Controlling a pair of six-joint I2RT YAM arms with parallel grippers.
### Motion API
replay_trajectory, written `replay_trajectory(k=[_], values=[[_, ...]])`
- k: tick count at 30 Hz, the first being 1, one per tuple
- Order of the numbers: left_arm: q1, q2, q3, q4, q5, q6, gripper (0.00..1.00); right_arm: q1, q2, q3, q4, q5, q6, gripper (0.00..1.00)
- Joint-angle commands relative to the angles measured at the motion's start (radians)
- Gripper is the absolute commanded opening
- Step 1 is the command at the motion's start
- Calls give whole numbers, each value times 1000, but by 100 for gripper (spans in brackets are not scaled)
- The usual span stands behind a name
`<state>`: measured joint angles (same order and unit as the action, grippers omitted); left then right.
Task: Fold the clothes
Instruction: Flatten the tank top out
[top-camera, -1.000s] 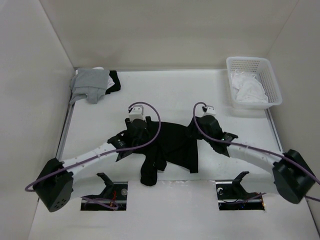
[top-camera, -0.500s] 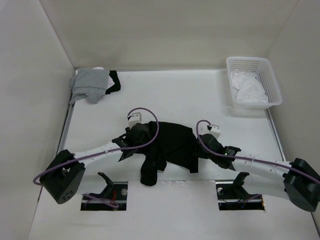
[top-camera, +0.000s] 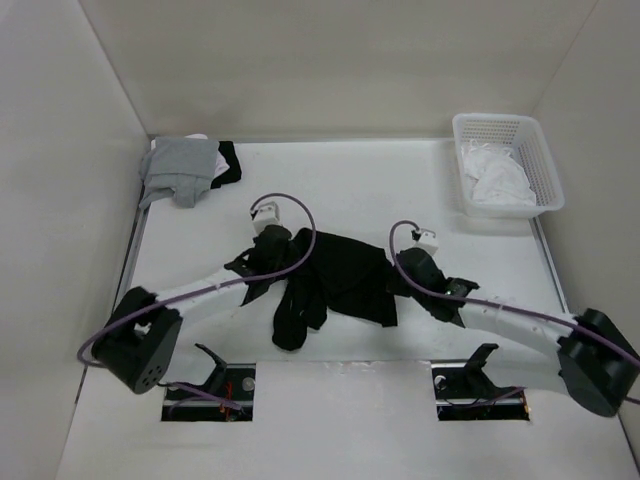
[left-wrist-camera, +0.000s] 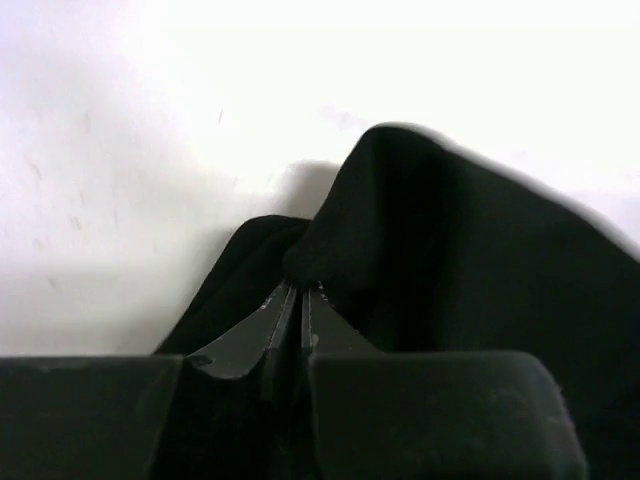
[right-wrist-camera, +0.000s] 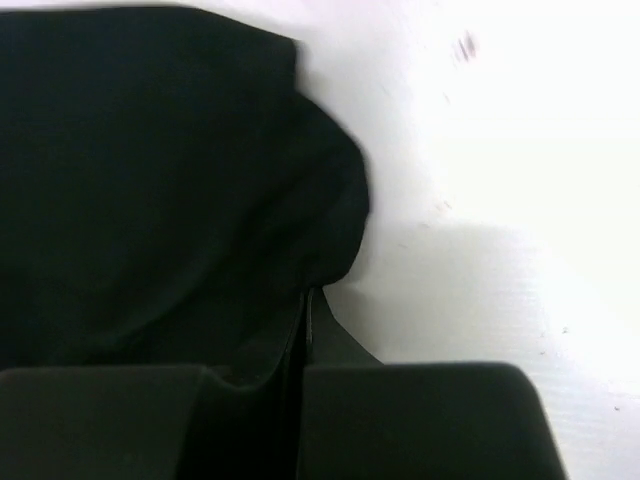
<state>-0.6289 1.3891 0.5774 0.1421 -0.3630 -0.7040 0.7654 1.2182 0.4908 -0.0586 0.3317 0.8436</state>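
Black top (top-camera: 335, 275) lies bunched nr the middle of the table (top-camera: 340, 190), a bit toward the near edge, w/ a narrow tail of fabric trailing toward that edge. My left gripper (left-wrist-camera: 297, 293) is clenched on a raised fold at the top's left side: fingers pressed together, cloth pinched at the tips. My right gripper (right-wrist-camera: 305, 300) is shut at the top's right edge. Table is plain white & matte, w/ a few faint specks in the wrist views. Far-left corner: grey garment (top-camera: 185, 170) in a heap, sth dark (top-camera: 230, 165) under it. Far-right corner: white basket (top-camera: 548, 170) w/ a white cloth (top-camera: 497, 180) inside. Bare pale walls (top-camera: 330, 60) box the table on 3 sides. Purple cables (top-camera: 288, 197) loop over both arms.
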Motion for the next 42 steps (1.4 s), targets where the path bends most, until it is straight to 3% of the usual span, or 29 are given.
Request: replay_trajectory(k=[1, 6, 10, 16, 20, 23, 25, 28, 30, 33, 35, 38, 40, 42], values=[[7, -204, 114, 68, -71, 98, 1, 30, -211, 129, 10, 102, -127, 0], [-24, -450, 141, 100, -256, 213, 1, 175, -540, 311, -228, 138, -241, 0], [-21, -556, 142, 168, -301, 254, 2, 355, -660, 426, -407, 158, -215, 0], [10, -582, 223, 235, -315, 322, 5, 640, -738, 424, -495, 225, -115, 1], [102, -434, 243, 382, -243, 379, 9, 731, -718, 326, -443, 207, -94, 5], [137, -233, 297, 390, -140, 339, 10, 603, -619, 243, -403, 126, -69, 5], [142, -81, 340, 410, -91, 318, 12, 417, -507, 180, -359, 16, -51, 4], [159, 152, 453, 396, -57, 313, 20, 135, -311, 69, -165, -129, -69, 3], [168, 302, 565, 348, -42, 334, 38, 10, -206, 49, -60, -167, -71, 3], [186, 447, 723, 225, -14, 359, 56, -126, -102, 51, 77, -157, -51, 20], [186, 433, 743, 174, -17, 345, 65, -174, -100, 64, 104, -148, -46, 36], [147, 280, 630, 185, -36, 339, 66, -151, -181, 57, 111, -111, -73, 47], [105, 158, 497, 220, -83, 316, 62, -122, -242, 32, 105, -80, -92, 47], [59, 56, 365, 229, -141, 284, 52, -102, -296, 0, 94, -76, -95, 36]])
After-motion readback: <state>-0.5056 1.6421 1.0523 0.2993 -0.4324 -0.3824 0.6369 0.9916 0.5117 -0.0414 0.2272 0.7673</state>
